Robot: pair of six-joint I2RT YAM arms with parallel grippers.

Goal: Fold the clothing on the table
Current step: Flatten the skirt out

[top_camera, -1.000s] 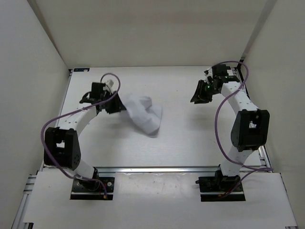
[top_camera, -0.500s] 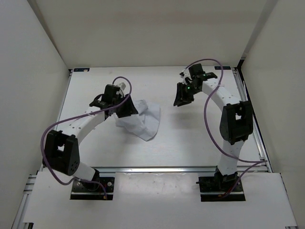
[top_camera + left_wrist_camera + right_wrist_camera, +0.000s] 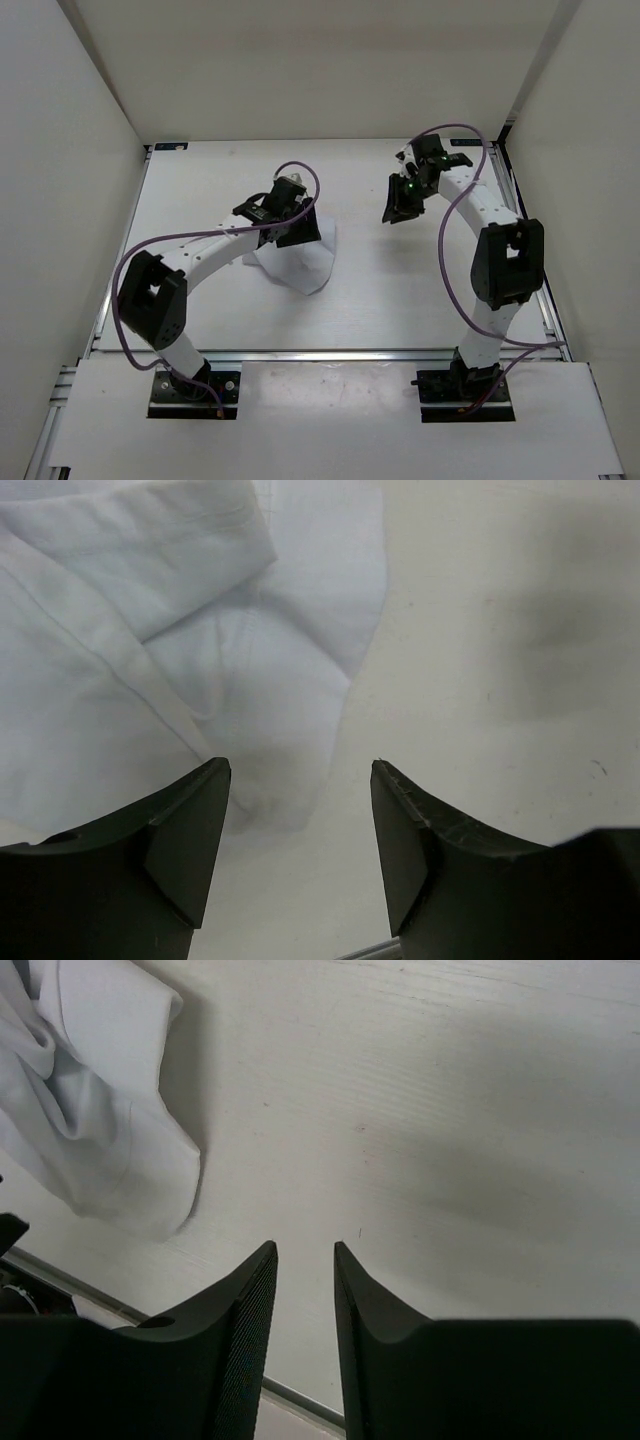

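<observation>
Released and spread wide, the left jaws hang low over the tabletop (image 3: 430, 300) with nothing between them. In the left wrist view their two dark fingers (image 3: 185, 850) frame bare white surface and the nearest edge of the clothing (image 3: 150, 680). The clothing (image 3: 300, 268) lies near the middle of the tabletop, a little toward its left edge. It is a crumpled white piece with one layer lapped over another, and its pointed end is toward the near edge with the metal rail (image 3: 330, 354). The left arm (image 3: 200, 255) reaches in from the near left corner, and the left jaws sit above the far side of the fabric. Farther back and toward the right edge, the right jaws hover over bare tabletop, well apart from the clothing. They are parted by a narrow gap and grasp nothing. The right wrist view shows their fingers (image 3: 240, 1350) close together and the clothing (image 3: 90, 1130) off at the upper left.
</observation>
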